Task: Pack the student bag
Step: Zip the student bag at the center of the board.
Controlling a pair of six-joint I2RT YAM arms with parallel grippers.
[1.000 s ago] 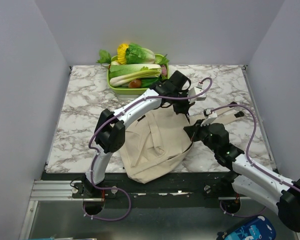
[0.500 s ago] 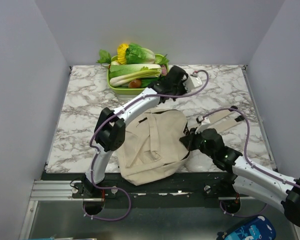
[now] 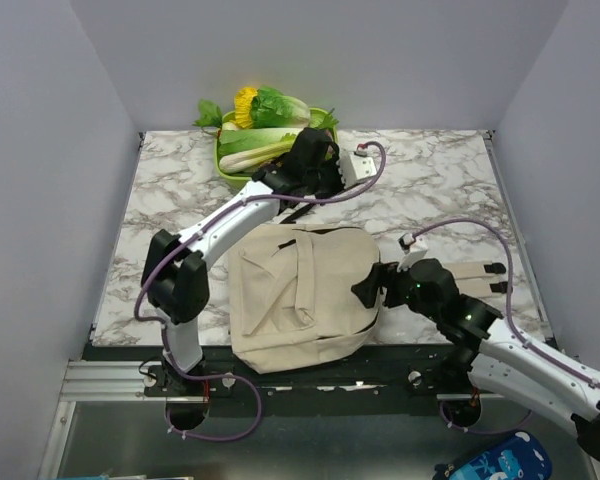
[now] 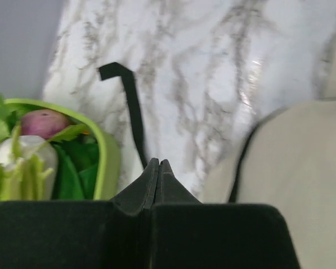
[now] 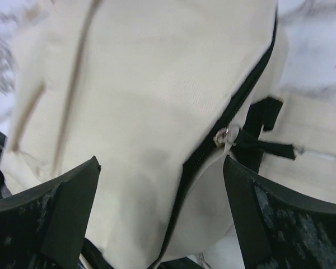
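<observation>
The student bag [image 3: 295, 290], a beige canvas backpack, lies flat on the marble table near the front edge. Its wide straps [image 3: 470, 275] with black buckles trail to the right. My right gripper [image 3: 370, 290] [image 5: 161, 162] hovers open over the bag's right side, fingers straddling the black zipper and its metal pull [image 5: 224, 134] and holding nothing. My left gripper [image 3: 298, 200] [image 4: 158, 162] is shut just beyond the bag's top edge, nothing visible between its fingers. A thin black strap [image 4: 129, 106] lies on the marble ahead of it, and the bag [image 4: 302, 168] shows to its right.
A green tray [image 3: 230, 175] [image 4: 109, 162] of leafy vegetables, with a purple root [image 4: 42, 122] in it, stands at the back of the table just left of the left gripper. A blue patterned object [image 3: 490, 460] lies off the table at the bottom right.
The right gripper opened and let go of the bag. The bag settled flat and shifted left. The left arm swung left toward the tray, still shut.
</observation>
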